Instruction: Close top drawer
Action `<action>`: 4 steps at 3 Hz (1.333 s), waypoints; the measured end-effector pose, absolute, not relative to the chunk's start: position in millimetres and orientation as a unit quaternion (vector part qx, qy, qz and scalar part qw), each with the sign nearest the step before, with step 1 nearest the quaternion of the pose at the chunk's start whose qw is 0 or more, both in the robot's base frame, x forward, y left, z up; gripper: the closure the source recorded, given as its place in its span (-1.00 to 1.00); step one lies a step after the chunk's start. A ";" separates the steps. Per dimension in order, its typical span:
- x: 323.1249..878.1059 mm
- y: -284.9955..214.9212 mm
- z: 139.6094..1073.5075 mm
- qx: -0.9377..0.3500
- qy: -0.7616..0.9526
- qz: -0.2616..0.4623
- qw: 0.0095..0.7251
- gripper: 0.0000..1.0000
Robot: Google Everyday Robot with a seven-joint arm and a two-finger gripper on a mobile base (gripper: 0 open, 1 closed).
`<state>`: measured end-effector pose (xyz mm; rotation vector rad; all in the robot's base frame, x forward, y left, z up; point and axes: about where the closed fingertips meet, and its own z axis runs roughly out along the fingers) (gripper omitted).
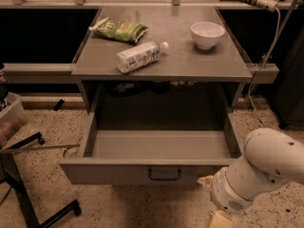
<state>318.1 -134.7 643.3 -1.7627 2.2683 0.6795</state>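
Note:
The top drawer (159, 146) is a wide grey metal drawer pulled far out of the cabinet, and a few dark items lie at its back. Its flat front panel (118, 174) carries a small black loop handle (165, 175). My white arm (259, 172) comes in from the bottom right. One tan tip of the gripper (207, 180) shows, right at the front panel's lower right end, to the right of the handle. The gripper's other finger shows below the wrist, at the bottom edge of the picture.
On the cabinet top (190, 61) lie a green snack bag (118, 30), a plastic bottle on its side (140, 56) and a white bowl (207, 34). A chair base (28, 194) stands at the left on the speckled floor. Cables hang at the right (266, 56).

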 end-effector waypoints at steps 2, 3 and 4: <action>341.1 -124.2 646.6 -0.610 0.755 0.217 0.100 -1.00; 376.2 -118.2 645.2 -0.621 0.747 0.214 0.107 -1.00; 420.3 -109.3 644.4 -0.631 0.740 0.207 0.110 -1.00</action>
